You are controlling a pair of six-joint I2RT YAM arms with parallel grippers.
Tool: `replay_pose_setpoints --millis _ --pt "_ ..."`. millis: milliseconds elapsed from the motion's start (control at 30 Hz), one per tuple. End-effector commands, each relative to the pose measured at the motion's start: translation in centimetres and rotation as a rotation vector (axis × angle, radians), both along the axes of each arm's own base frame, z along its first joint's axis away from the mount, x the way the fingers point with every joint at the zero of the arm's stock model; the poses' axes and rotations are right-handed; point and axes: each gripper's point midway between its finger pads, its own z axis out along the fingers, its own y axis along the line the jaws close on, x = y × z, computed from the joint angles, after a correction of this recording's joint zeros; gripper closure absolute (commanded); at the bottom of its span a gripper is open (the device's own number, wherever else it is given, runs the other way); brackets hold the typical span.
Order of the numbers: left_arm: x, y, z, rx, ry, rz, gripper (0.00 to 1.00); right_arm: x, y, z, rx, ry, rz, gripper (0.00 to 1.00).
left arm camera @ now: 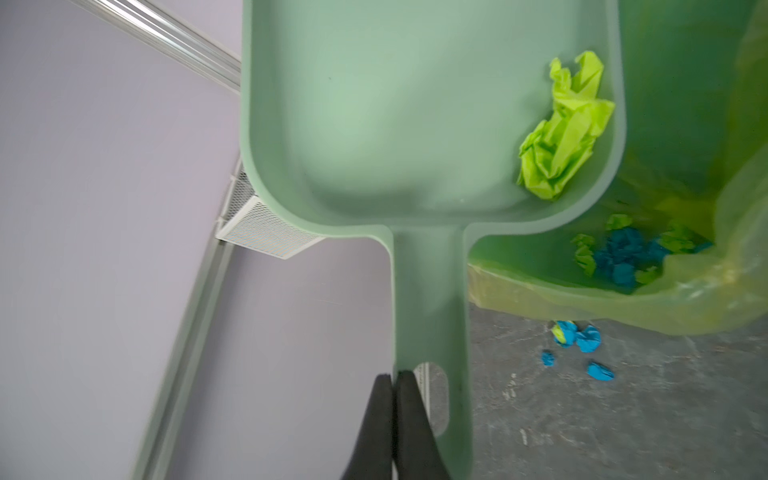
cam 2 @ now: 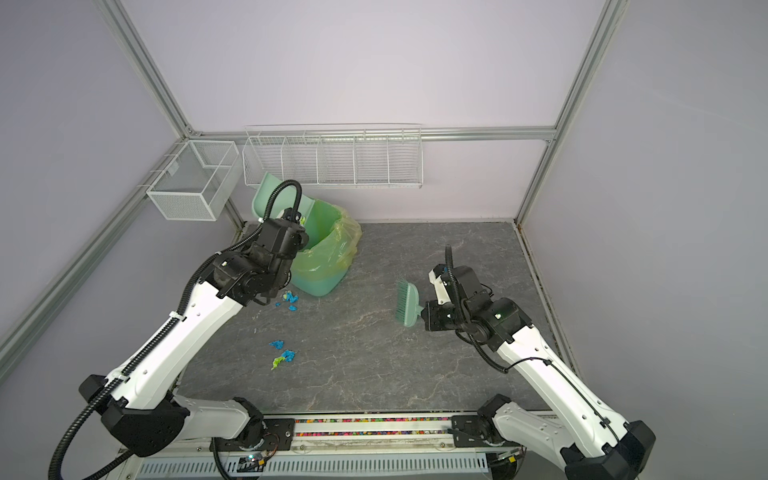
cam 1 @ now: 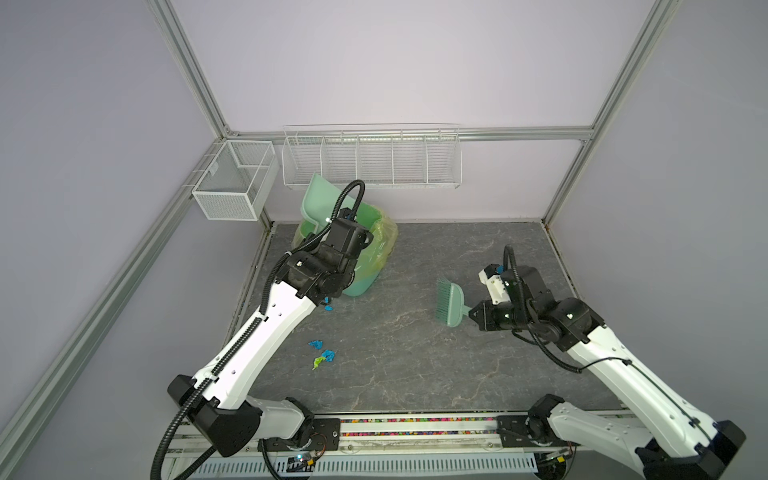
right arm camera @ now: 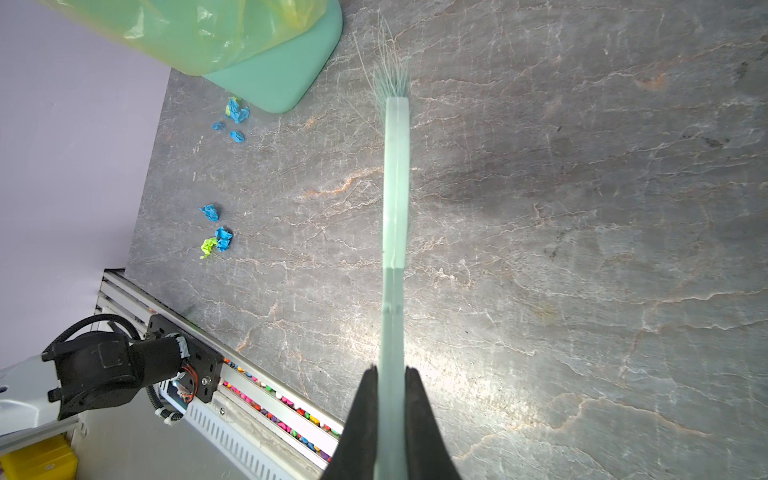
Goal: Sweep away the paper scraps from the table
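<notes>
Apparently mostly-blue paper scraps (cam 2: 283,354); left end effector (left arm camera: 394,380) grips dustpan (left arm camera: 374,108), right end effector (right arm camera: 390,372) brush (right arm camera: 397,187).

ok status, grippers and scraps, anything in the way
Left gripper shut on dustpan handle, raised at bin, one lime wad inside. Right gripper shut on brush. Paper scraps left on table; left arm overhangs those by the bin.
</notes>
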Motion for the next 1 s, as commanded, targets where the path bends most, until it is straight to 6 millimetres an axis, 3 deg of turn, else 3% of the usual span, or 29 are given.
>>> replay_pose_setpoints --millis 0,100,267,367,500,600,967 --pt "-2.2 -1.7 -0.7 -0.278 0.062 -0.081 1.0 0.6 1.2 0.5 0.064 0.002 0.003 0.93" --pt "-2.1 -0.4 -0.2 -0.209 0.026 -0.03 1.0 0.8 1.5 0.4 0.069 0.01 -0.001 0.93" --pt "-0.3 3.7 1.9 0.264 -0.072 0.167 1.0 1.2 1.4 0.3 0.06 0.0 -0.009 0.93" --pt "1.0 4.0 2.3 0.555 -0.079 0.262 1.0 1.3 1.2 0.1 0.05 -0.005 -0.013 0.93" --pt "2.4 2.7 2.8 0.649 -0.122 0.219 1.0 1.2 1.2 0.0 0.055 -0.014 -0.009 0.93" --pt "2.6 2.1 2.1 0.712 -0.105 0.159 1.0 1.2 1.4 -0.1 0.071 -0.025 -0.003 0.93" --pt "2.1 2.5 2.6 0.769 -0.074 0.175 1.0 0.7 1.1 0.1 0.072 -0.061 0.017 0.93"
